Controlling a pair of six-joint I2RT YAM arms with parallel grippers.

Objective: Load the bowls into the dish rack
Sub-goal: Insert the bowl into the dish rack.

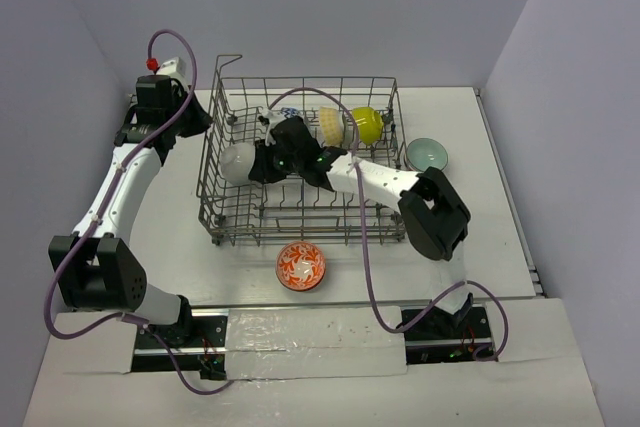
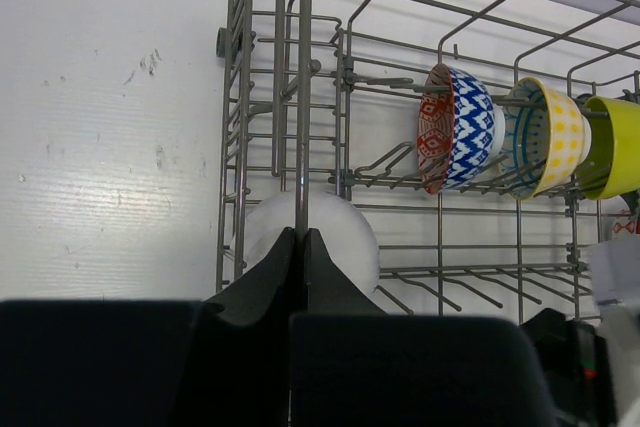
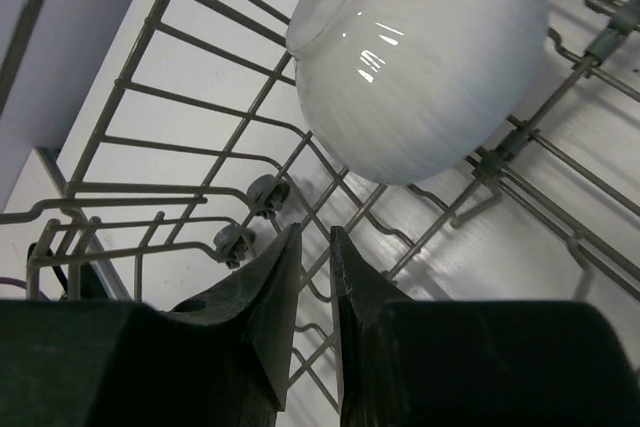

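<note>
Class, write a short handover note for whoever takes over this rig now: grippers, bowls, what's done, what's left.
Left gripper: shut, at the left end of the dish rack.
Right gripper: slightly open, empty, inside the rack beside the white bowl.
Done: white bowl, patterned bowl, pale yellow bowl, lime bowl racked.
Left: teal bowl and orange bowl, both on the table.

The white-and-black left arm (image 1: 118,175) stretches far forward, its black two-finger left gripper (image 2: 298,239) pressed closed. The white-and-black right arm (image 1: 385,180) angles leftward, its black two-finger right gripper (image 3: 315,237) narrowly parted, gripping nothing.
</note>
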